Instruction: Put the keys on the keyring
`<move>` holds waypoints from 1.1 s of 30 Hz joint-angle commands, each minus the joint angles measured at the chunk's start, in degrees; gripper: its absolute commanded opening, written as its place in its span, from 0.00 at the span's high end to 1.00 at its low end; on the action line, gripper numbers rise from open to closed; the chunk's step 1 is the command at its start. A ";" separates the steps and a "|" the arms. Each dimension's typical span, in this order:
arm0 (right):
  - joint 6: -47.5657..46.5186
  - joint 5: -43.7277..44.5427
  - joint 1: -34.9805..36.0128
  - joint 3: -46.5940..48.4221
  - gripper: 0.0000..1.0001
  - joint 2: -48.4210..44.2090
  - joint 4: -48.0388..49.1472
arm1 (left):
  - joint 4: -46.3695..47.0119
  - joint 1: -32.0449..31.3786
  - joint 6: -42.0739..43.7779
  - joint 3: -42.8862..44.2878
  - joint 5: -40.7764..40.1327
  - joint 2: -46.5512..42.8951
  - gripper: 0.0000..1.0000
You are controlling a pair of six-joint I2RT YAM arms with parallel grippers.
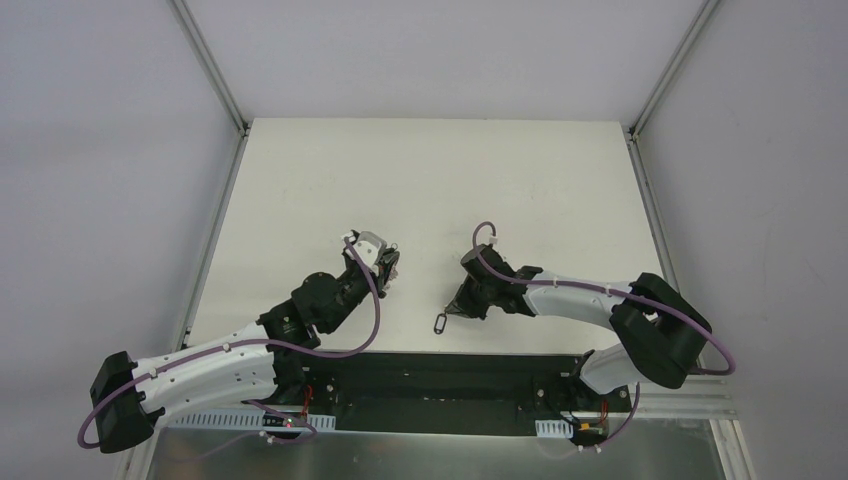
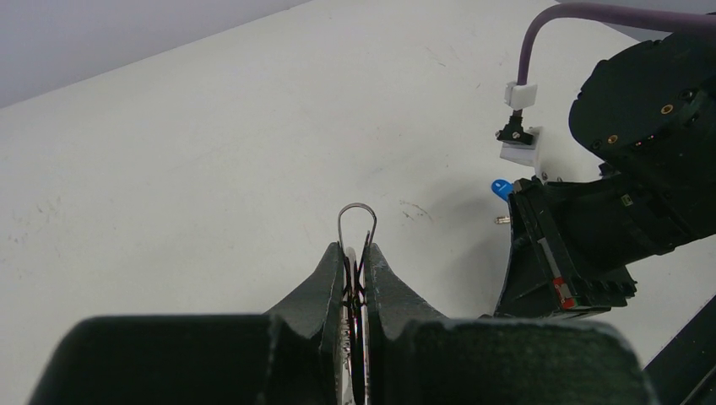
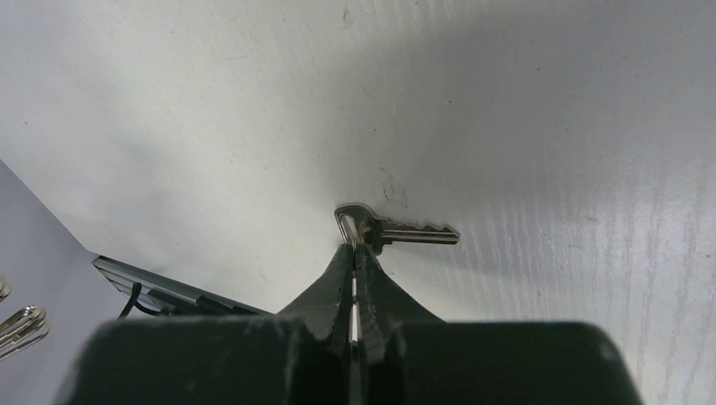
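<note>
The white table (image 1: pixel 420 170) bears both arms. The left pincer (image 2: pixel 355 251) is clenched on the keyring (image 2: pixel 357 205), whose wire loop protrudes beyond the tips. The right pincer (image 3: pixel 355 251), near the table's front edge, grips a key (image 3: pixel 418 230) by its head, with the blade projecting sideways from the tips.

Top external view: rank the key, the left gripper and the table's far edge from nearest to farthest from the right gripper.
1. key, gripped by its head, near side.
2. left gripper, off to its left, mid-table.
3. table's far edge, well beyond both.
</note>
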 commanded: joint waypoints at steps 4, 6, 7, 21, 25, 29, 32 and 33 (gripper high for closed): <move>-4.14 -2.51 -0.11 -0.79 1.00 -2.70 4.57 | 3.01 -0.32 -0.63 0.86 -0.73 -0.38 1.00; -7.86 -2.69 0.04 -1.08 1.00 -6.28 5.41 | 3.03 -0.32 -0.58 0.73 -0.57 -0.72 1.00; -9.87 -2.50 0.07 -0.89 1.00 -8.29 4.98 | 3.08 -0.32 -0.57 0.69 -0.45 -0.92 1.00; -33.95 -13.90 -0.18 4.19 1.00 -26.63 2.36 | 2.05 -0.32 -1.66 0.48 12.16 -6.85 1.00; -34.60 -19.14 -0.86 6.95 1.00 -28.16 2.47 | 2.37 -0.37 -1.33 0.10 18.75 -9.27 1.00; -32.18 -24.57 -1.42 8.27 1.00 -29.49 5.16 | 3.01 -0.32 -0.88 -0.02 26.59 -10.55 1.00; -29.49 -27.02 -1.61 8.87 1.00 -29.79 8.09 | 3.60 -0.32 -0.76 -0.11 30.36 -11.11 1.00; -28.53 -27.18 -1.57 8.99 1.00 -30.00 8.91 | 3.81 -0.32 -0.84 -0.11 31.28 -11.25 1.00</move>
